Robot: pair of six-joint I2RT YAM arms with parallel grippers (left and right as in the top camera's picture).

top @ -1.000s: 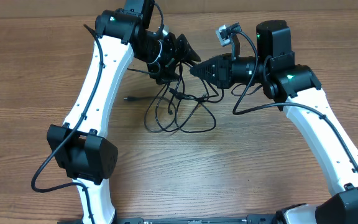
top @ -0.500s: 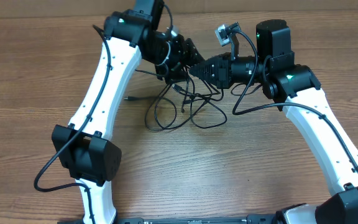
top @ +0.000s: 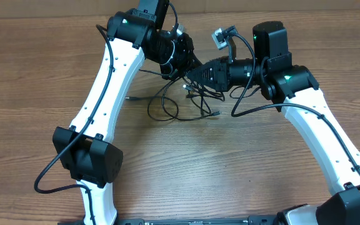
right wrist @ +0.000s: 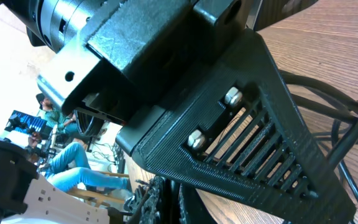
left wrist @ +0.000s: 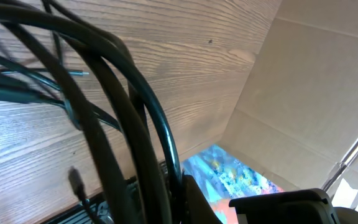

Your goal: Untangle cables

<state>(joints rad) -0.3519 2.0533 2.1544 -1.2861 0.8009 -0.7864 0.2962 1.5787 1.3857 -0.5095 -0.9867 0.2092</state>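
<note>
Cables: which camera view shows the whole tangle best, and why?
Overhead: the cables show whole, looped on the table. Left wrist shows only close, blurred strands; right wrist shows just loops at its right edge.

The cables (left wrist: 123, 124), blurred close-up, run off the left wrist view's edges.

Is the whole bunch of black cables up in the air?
No, the overhead view shows loops of the cables lying flat on the wooden table below the two arms.
</note>
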